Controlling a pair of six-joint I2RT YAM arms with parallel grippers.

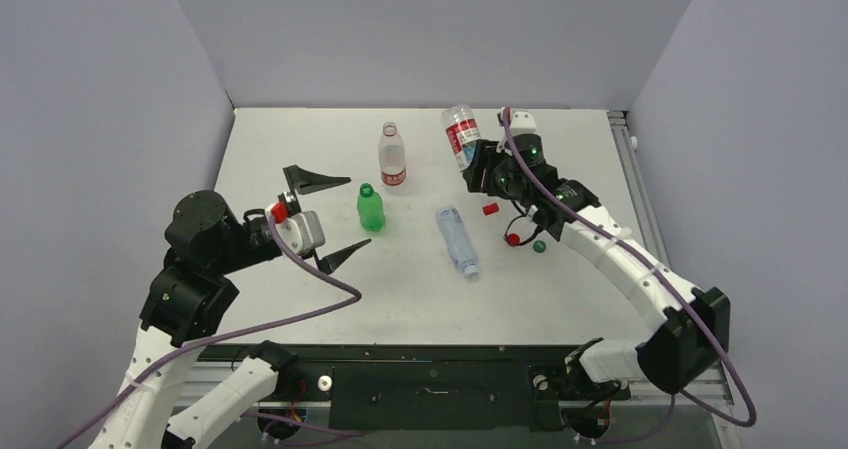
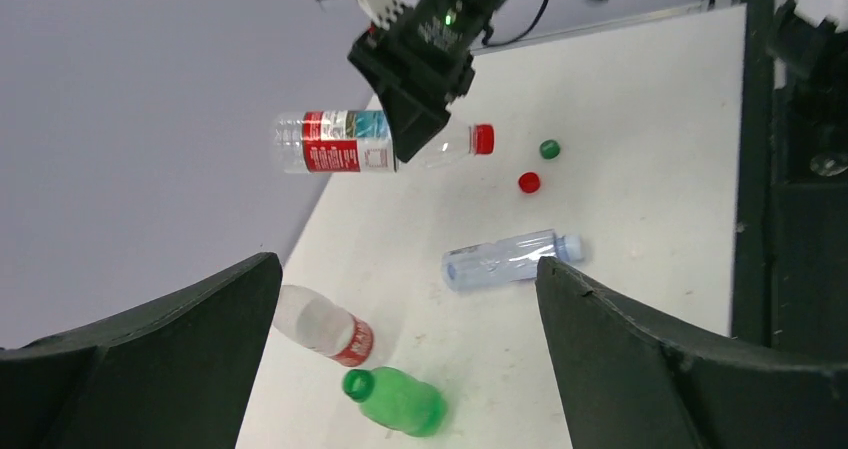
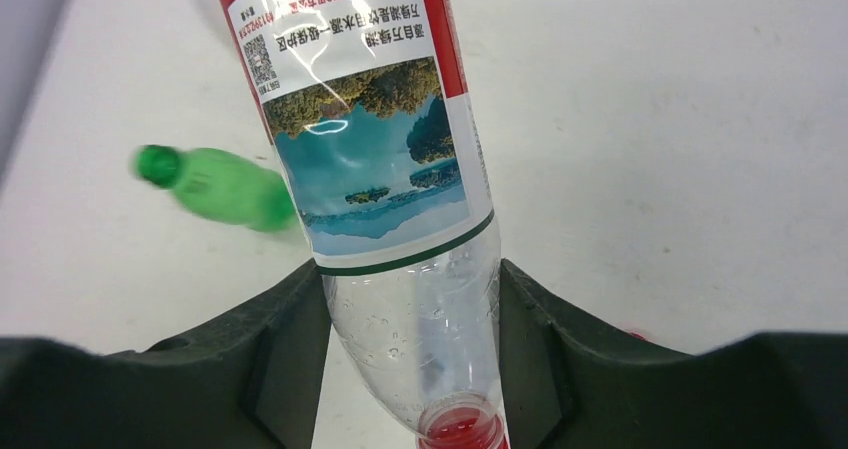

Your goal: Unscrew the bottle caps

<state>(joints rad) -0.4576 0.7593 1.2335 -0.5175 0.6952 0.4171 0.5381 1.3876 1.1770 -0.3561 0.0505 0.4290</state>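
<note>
The right end effector (image 1: pixel 481 172) was closed on a clear plastic bottle with a red label (image 1: pixel 460 129). It gripped the bare shoulder below the label and held the bottle off the white tabletop (image 1: pixel 300 149), neck tilted downward. The small round red screw cap (image 2: pixel 483 139) was on the neck. The left end effector (image 1: pixel 333 217) stood wide open and empty, well apart from that cap.

Between the two arms stood an uncapped green plastic bottle (image 1: pixel 371 209) and a second red-labelled clear bottle (image 1: pixel 393 161), apparently uncapped. A loose red cap (image 1: pixel 513 239) and a loose green cap (image 1: pixel 539 246) lay near the right arm. A pale-blue unlabelled bottle (image 1: pixel 456 237) lay on its side with its whitish cap (image 1: pixel 470 269) fitted.

Hazards:
- An approach by the left arm could topple the upright bottles.
- Torque could spin or buckle the thin wall in the grip.
- An off-centre closure could slip off the small cap.
- Droplets inside could drain out once the neck opened.
</note>
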